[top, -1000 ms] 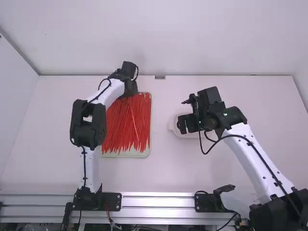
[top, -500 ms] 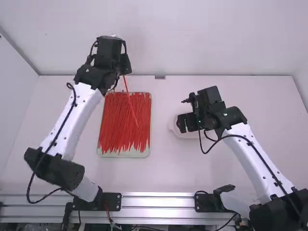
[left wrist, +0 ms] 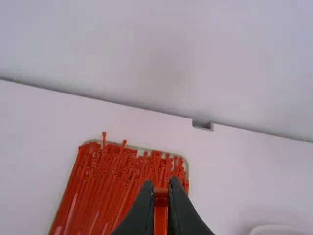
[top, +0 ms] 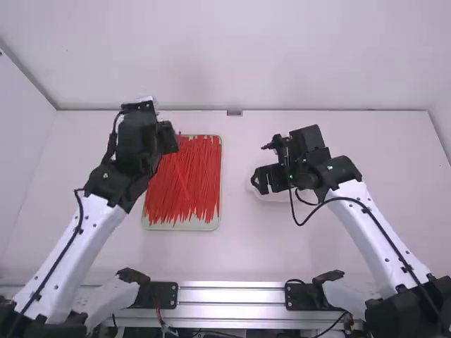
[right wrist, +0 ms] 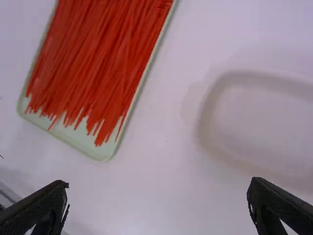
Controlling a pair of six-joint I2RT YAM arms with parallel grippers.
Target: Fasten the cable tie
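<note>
- High view: the left gripper (top: 168, 138) is held above the far left corner of the tray (top: 182, 227) of red ties. The right gripper (top: 263, 180) is poised over a white dish (top: 273, 197).
- Left wrist view: one cable tie (left wrist: 160, 215) is pinched between closed jaws, with its long axis laid along the fingers. Which end leads cannot be told. A firm grip should be kept while it is offered across.
- Right wrist view: the jaws are spread wide and nothing is held.

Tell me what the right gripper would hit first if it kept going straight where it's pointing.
Most likely bare table, in the gap between the tray of red ties and the white dish. The open right gripper points down there, though depth is unclear.
</note>
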